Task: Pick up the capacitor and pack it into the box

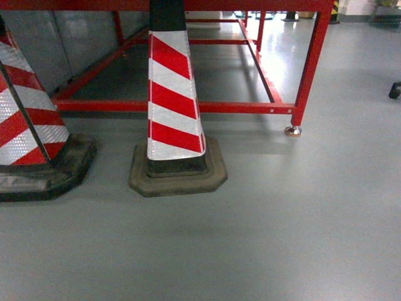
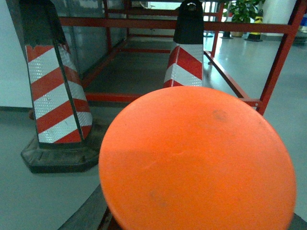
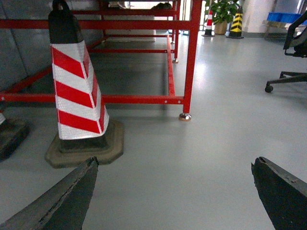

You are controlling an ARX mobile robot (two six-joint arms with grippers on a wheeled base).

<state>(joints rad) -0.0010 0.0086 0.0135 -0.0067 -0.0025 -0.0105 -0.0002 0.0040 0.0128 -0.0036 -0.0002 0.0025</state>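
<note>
Grey smooth floor (image 1: 282, 238) fills most of every view, glossy with light reflections toward the back. Red metal frame (image 1: 188, 106) stands on it, low rail running across and a leg at right ending in a small metal foot (image 1: 292, 131); the frame top is cut off by the head view's upper edge. Grey panels (image 1: 44, 44) sit behind the frame on the left.

Two red-and-white striped cones: the middle cone (image 1: 174, 100) on a dark worn base, its tip cut off in the head view, and the left cone (image 1: 25, 119), only partly in shot. Left wrist view is half blocked by a big round orange disc (image 2: 196, 163) close to the lens; can't tell what it belongs to. Dark office chair base (image 3: 288, 72) at the right edge of the right wrist view, mostly cut off. Far back are a potted plant (image 3: 220, 12) and small striped cones, too small to read.

Right gripper (image 3: 175, 191): two dark fingers (image 3: 62, 201) at the bottom corners, spread wide, nothing between them. Left gripper's fingers are mostly hidden, but they are closed on the orange disc. The box doesn't show in any view
</note>
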